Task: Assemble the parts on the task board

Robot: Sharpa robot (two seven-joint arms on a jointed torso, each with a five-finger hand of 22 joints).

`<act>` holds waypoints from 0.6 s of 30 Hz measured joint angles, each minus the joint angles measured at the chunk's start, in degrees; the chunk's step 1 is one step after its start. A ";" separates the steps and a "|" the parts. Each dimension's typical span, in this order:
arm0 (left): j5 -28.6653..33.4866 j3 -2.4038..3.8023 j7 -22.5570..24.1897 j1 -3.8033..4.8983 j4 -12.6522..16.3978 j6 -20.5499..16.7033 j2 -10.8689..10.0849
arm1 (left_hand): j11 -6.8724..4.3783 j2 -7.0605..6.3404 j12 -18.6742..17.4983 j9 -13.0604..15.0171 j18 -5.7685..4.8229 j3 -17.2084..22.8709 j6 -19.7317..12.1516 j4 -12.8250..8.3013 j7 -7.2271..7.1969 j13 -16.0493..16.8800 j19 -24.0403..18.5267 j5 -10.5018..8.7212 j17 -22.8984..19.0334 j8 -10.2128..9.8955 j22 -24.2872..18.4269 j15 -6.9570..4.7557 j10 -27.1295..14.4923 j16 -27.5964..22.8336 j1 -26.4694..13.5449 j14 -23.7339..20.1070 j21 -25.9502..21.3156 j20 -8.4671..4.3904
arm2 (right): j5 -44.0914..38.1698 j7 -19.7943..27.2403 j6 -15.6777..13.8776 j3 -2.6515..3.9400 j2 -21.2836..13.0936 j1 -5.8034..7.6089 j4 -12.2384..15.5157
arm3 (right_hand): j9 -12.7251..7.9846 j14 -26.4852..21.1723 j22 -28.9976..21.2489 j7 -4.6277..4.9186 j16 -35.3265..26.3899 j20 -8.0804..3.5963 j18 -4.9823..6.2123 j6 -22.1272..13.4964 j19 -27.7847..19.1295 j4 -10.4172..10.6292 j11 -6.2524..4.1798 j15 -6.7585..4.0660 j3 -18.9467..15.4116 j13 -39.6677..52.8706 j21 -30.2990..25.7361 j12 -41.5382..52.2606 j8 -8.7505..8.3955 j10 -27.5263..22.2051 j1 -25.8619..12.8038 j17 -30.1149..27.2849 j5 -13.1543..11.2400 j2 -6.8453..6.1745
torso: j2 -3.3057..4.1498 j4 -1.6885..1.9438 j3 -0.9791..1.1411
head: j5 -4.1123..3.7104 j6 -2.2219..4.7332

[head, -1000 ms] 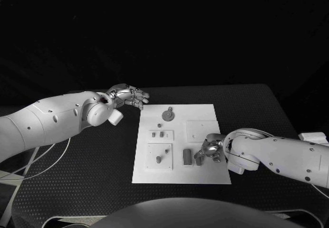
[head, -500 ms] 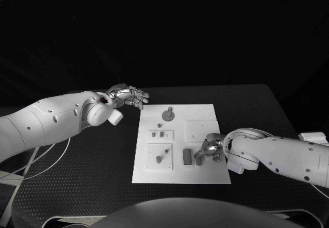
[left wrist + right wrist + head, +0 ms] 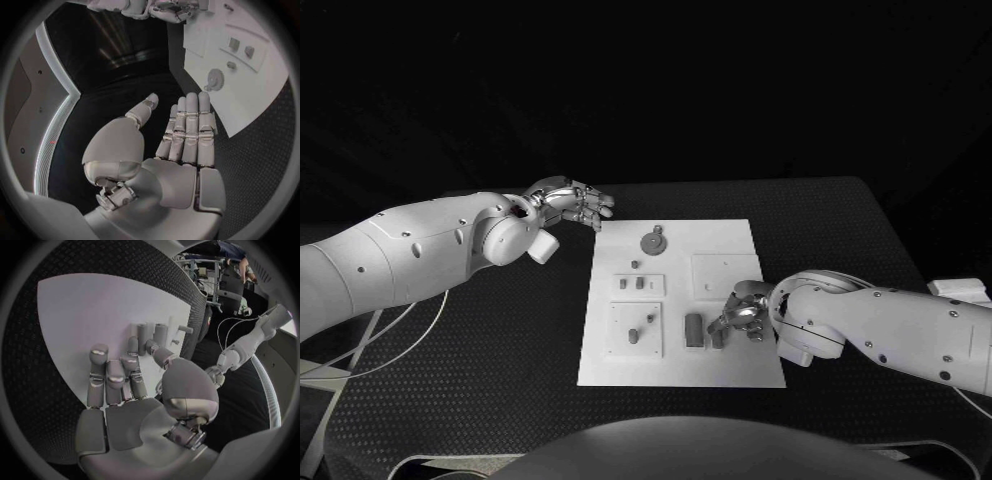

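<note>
The white task board lies in the middle of the black table. On its near right part my right hand reaches down, and thumb and a finger pinch a small grey part that stands beside a grey block. In the right wrist view two grey blocks lie just past the fingertips. My left hand hovers off the board's far left corner, flat and holding nothing, with fingers straight and thumb apart. A grey gear sits at the board's far end.
Small grey pegs stand in a raised plate and in a second plate on the board's left half. A bare square plate sits on the right half. Black table surrounds the board.
</note>
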 measured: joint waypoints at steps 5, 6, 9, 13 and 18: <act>0.00 0.00 -0.01 0.00 0.00 0.00 -0.02 | 0.00 0.00 0.00 0.00 0.53 0.00 0.00 0.00 0.00 0.00 0.00 0.00 0.00 0.00 0.00 0.00 0.00 0.00 0.00 0.00 0.00 0.00 | 0.28 -0.01 -0.66 0.11 -0.04 -0.27 0.03 | 0.71 0.03 0.00 -0.04 0.00 -0.01 -0.09 -0.03 0.01 -0.01 -0.09 0.03 -0.01 0.05 0.00 0.00 0.00 0.09 0.00 0.00 -0.05 0.00 | 0.00 0.00 0.00 | 0.04 0.00; 0.00 0.00 -0.02 0.00 0.00 0.00 -0.02 | 0.00 0.00 0.00 0.00 0.69 0.00 0.00 0.00 0.00 0.00 0.00 0.00 0.00 0.00 0.00 0.00 0.00 0.00 0.00 0.00 0.00 0.00 | 0.32 -0.01 -0.79 0.11 -0.05 -0.29 0.05 | 0.81 0.06 0.00 -0.06 0.00 -0.02 -0.10 -0.05 0.03 -0.01 -0.09 0.07 -0.01 0.05 0.00 0.00 0.00 0.09 0.00 0.00 -0.05 0.00 | 0.00 -0.01 0.00 | 0.07 0.00; 0.00 0.00 -0.03 0.00 0.00 0.00 -0.02 | 0.00 0.00 0.00 0.00 0.70 0.00 0.00 0.00 0.00 0.00 0.00 0.00 0.06 0.00 -0.01 0.00 0.00 0.00 0.00 0.00 0.00 0.00 | 0.45 -0.01 -1.13 0.09 -0.07 -0.33 0.11 | 0.81 -0.09 -0.01 -0.14 0.00 -0.12 -0.23 -0.13 0.14 -0.01 -0.09 0.05 -0.01 0.05 0.00 0.00 0.00 0.09 0.00 0.00 -0.06 0.00 | 0.00 0.00 0.00 | 0.09 0.00; 0.00 0.00 -0.04 0.00 0.00 0.00 -0.02 | 0.00 0.00 0.00 0.00 0.69 0.00 0.00 0.00 0.00 0.00 0.00 0.00 0.06 0.00 -0.01 0.00 0.00 0.00 0.00 0.00 0.00 0.00 | 0.67 -0.04 -1.46 0.06 -0.08 -0.37 0.13 | 1.18 -0.20 -0.01 -0.14 0.00 -0.06 -0.25 -0.13 0.27 0.00 -0.09 -0.03 0.00 0.04 0.00 0.00 0.01 0.09 0.00 0.00 -0.23 0.00 | 0.00 0.00 0.00 | 0.10 0.00; 0.00 0.00 -0.04 0.00 0.00 0.00 -0.02 | 0.00 0.00 0.00 0.00 0.68 0.00 0.00 0.00 0.00 0.00 0.00 0.00 0.05 0.00 -0.01 0.00 0.00 0.00 0.00 0.00 0.00 0.00 | 0.85 -0.08 -1.73 0.06 -0.12 -0.41 0.19 | 1.18 -0.20 -0.01 -0.14 0.00 -0.06 -0.26 -0.13 0.27 0.09 -0.09 -0.02 0.09 0.04 0.00 0.00 0.01 0.09 0.00 0.00 -0.24 0.00 | 0.00 -0.01 0.00 | 0.10 0.00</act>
